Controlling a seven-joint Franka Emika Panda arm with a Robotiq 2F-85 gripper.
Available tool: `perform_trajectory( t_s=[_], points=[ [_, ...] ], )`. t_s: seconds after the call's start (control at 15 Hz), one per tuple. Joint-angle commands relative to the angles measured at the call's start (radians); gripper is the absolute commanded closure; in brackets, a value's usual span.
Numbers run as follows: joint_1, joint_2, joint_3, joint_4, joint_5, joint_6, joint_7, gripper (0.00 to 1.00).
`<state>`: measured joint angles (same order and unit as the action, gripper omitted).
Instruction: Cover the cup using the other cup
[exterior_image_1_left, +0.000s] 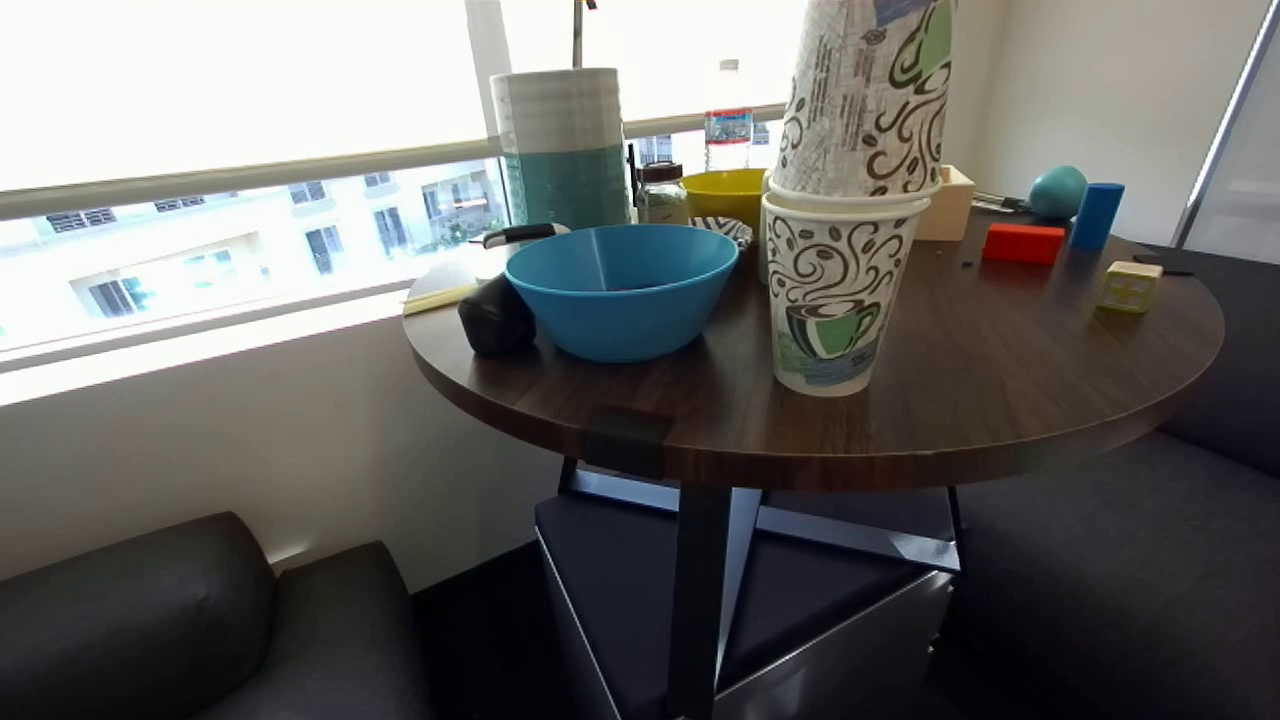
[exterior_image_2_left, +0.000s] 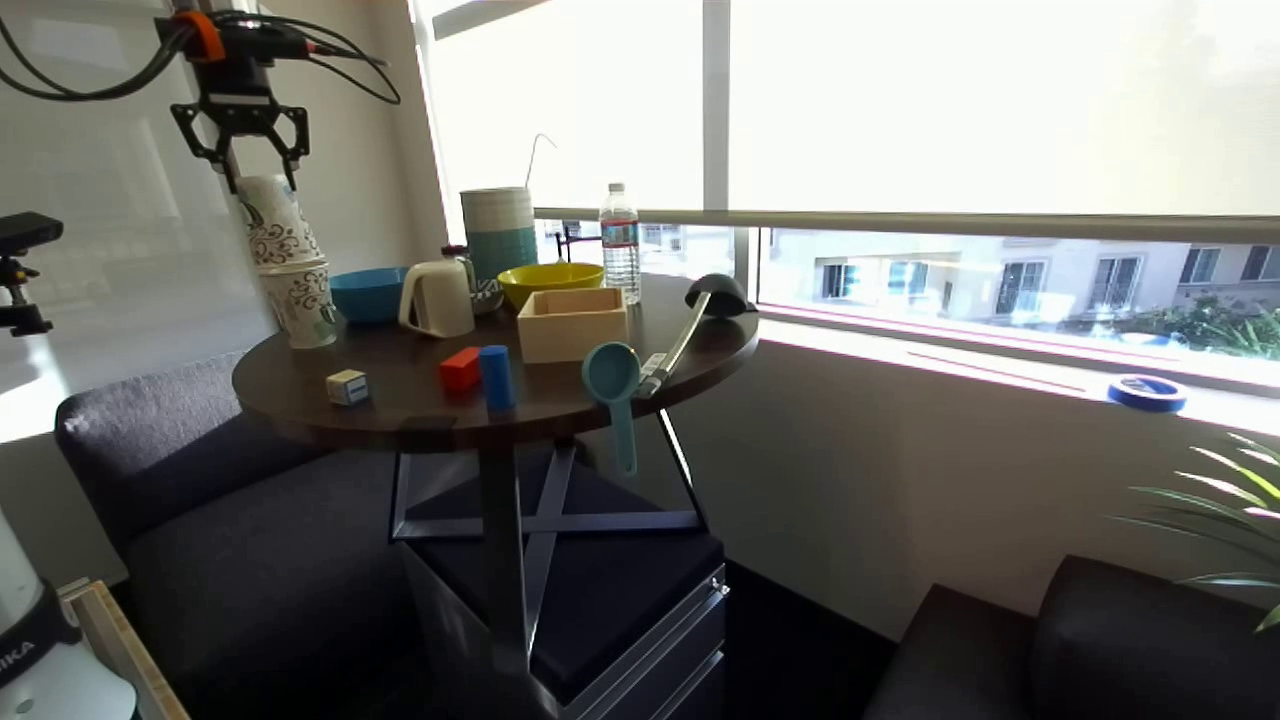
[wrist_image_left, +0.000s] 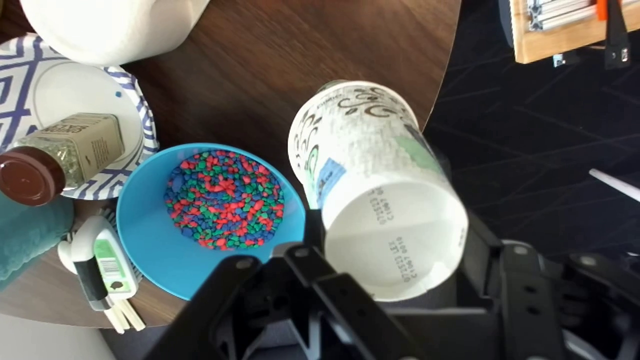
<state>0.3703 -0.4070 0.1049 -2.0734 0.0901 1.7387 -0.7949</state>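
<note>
Gripper (exterior_image_2_left: 264, 187) pinching the other cup (exterior_image_1_left: 868, 98) by its base, mouth down above the cup (exterior_image_1_left: 836, 295).
My fingers (wrist_image_left: 314, 230) look pressed to both sides of the held cup, at its closed end. Its long axis runs away from my palm, and at the end of that axis, straight below me, the cup I must cover stands upright on the table (exterior_image_1_left: 990, 390). The two rims meet or nearly so in both exterior views; I cannot tell whether the lower one bears any weight. I judge the covering almost done: next I should seat rim on rim, then let go and rise straight up, since a sideways drag could topple the stack. Off to one side, near but apart, sits the blue bowl (wrist_image_left: 147, 220).
</note>
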Motion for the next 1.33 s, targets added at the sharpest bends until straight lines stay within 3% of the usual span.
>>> perform_trajectory(
  t_s=[0.0,1.27],
  points=[
    [-0.018,0.028,0.011,0.033,0.015,-0.017,-0.025,0.60],
    [-0.019,0.051,0.010,0.049,0.028,-0.020,-0.053,0.60]
  ],
)
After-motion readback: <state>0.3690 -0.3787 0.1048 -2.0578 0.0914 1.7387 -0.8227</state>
